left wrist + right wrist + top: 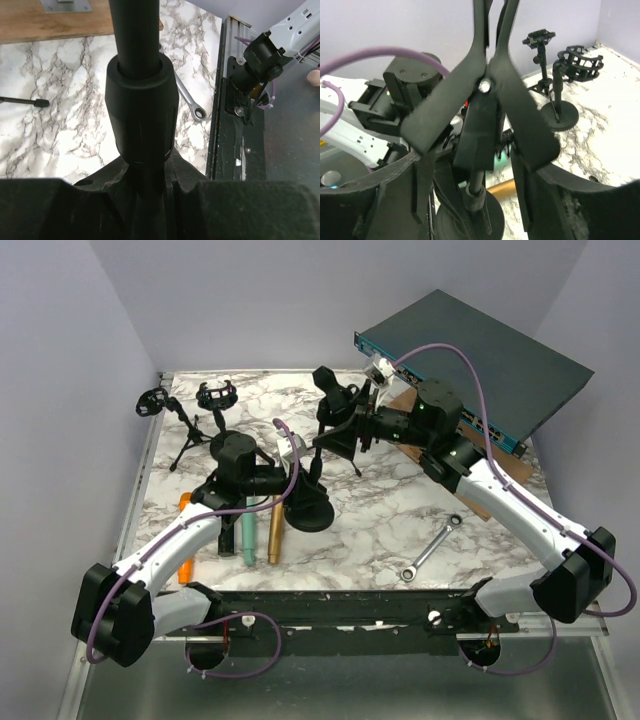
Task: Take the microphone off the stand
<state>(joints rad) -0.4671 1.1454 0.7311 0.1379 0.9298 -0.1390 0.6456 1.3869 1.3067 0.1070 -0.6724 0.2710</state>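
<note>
Left wrist view alone shows the left end effector clamped on the stand; right end effector stands apart

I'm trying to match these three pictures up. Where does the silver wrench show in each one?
Top external: the wrench lies right of centre on the marble, toward the near edge.
Left wrist: the wrench lies right of the black stand pole, its handle partly hidden behind it.
Right wrist: not in view.
Shared landmark: the marble tabletop, seen in all three.
</note>
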